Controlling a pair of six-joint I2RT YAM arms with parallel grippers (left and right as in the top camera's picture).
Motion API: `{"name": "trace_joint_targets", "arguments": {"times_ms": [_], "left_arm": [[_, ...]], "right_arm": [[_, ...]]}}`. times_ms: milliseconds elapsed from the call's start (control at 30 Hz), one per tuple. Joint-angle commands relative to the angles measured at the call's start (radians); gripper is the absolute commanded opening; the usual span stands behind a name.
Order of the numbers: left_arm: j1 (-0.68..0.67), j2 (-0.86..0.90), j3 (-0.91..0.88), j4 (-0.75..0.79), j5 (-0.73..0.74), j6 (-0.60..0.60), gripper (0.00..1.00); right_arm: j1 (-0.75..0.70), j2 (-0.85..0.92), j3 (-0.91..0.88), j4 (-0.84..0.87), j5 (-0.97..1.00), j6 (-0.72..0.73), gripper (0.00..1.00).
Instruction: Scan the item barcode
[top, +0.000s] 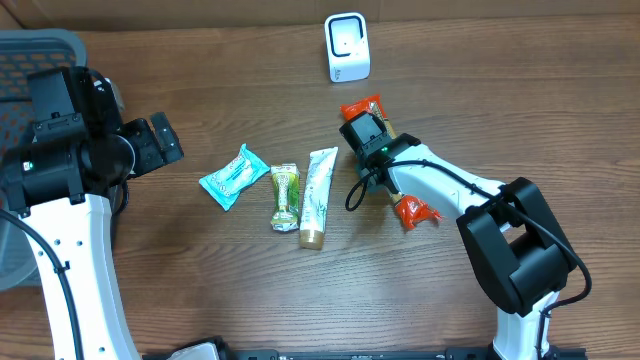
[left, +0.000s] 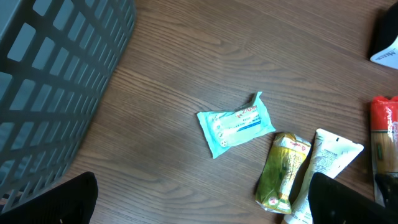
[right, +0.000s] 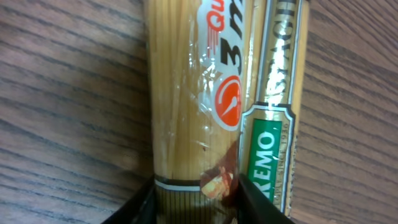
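Spaghetti pack (top: 363, 106) lies flat on the counter (top: 520, 110) in its right half. Its long axis runs on a slant: 1 orange end points toward the far edge and the white scanner (top: 347, 47), the other toward the near right corner. The right pincer (right: 196, 208) sits directly on top of it, nearer the far end, with its 2 fingers (right: 134, 210) set across the pack's width, so the grip line crosses the long axis squarely. In the right wrist view the left finger meets the pack's edge while the other overlaps the label. The jaws stand narrow about the pack, but I cannot tell whether they actually pinch it. The right arm reaches from the near right corner, forearm low and slanting across the pack.

The left pincer (top: 168, 142) hovers well apart near the left edge, beside the grey basket (left: 56, 68), jaws spread wide and holding nothing. The scan falls to the right arm, and the scanner is just beyond the pack's far end.
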Motion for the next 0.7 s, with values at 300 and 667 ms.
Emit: {"name": "trace_joint_targets", "arguments": {"times_ms": [300,667], "left_arm": [[0.004,-0.003,0.018,0.002,0.004,0.019,1.00],[0.004,-0.003,0.018,0.002,0.004,0.019,0.99]], "right_arm": [[-0.016,0.069,-0.052,-0.038,-0.131,0.014,0.04],[-0.061,-0.032,0.041,-0.156,-0.399,0.009,0.04]]}}
